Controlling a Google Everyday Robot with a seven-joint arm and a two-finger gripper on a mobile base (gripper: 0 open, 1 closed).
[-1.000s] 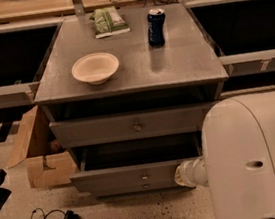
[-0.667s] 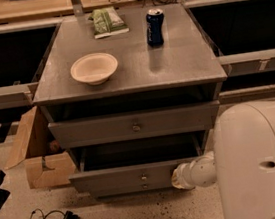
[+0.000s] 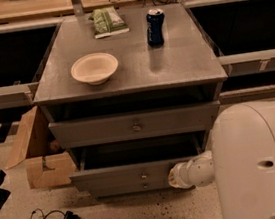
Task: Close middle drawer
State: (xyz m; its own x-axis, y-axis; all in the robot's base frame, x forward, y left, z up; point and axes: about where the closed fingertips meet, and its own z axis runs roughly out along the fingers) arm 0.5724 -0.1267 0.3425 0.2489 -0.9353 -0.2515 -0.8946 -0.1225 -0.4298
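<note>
Grey middle drawer (image 3: 116, 176) still open; gripper (image 3: 175, 177) edged left along its front.

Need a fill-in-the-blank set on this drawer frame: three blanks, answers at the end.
1. The middle drawer is ____, not shut.
2. The gripper is at the ____ end of that drawer's front.
3. The cabinet top holds a can, a green packet and a cream ____.
Answers: open; right; bowl.
</note>
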